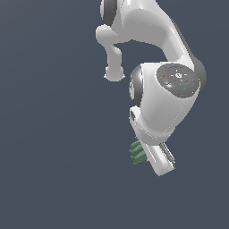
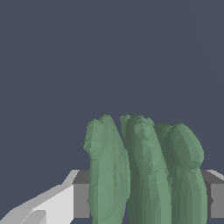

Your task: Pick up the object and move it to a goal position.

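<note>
The object [image 1: 137, 152] is a small dark-green ridged cluster of stubby lobes that pokes out beside the white hand in the exterior view. In the wrist view the object [image 2: 144, 170] fills the space between the two grey finger pads [image 2: 81, 194], and both pads press against its sides. My gripper [image 1: 146, 155] is shut on it, and its fingertips are mostly hidden under the hand in the exterior view. In the wrist view the gripper [image 2: 146, 199] shows only its pads and part of a white finger. No goal marker shows in either view.
The white arm [image 1: 165, 80] bends across the upper right of the exterior view and covers the area around the hand. Everything else in both views is a plain dark blue-grey surface [image 1: 53, 156].
</note>
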Controlling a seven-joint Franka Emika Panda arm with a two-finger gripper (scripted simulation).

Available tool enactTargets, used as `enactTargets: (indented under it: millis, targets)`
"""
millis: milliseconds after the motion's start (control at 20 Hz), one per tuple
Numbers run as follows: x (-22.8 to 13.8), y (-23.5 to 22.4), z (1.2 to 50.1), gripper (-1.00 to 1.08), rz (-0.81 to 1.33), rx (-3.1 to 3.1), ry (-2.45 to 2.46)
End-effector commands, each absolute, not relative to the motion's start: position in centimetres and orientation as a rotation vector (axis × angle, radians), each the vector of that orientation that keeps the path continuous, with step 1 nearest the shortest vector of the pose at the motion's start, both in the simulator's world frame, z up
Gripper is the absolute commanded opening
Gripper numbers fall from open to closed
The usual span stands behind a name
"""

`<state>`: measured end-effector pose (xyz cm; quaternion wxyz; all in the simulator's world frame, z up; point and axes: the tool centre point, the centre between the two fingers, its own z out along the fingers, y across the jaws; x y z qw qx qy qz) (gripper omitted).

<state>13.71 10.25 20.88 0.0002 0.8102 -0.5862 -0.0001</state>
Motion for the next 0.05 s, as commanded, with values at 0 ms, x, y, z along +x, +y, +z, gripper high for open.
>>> enactTargets:
  millis: [0]
  targets:
    - [13.81,10.24,20.94,-1.0,0.0,2.545,-1.842]
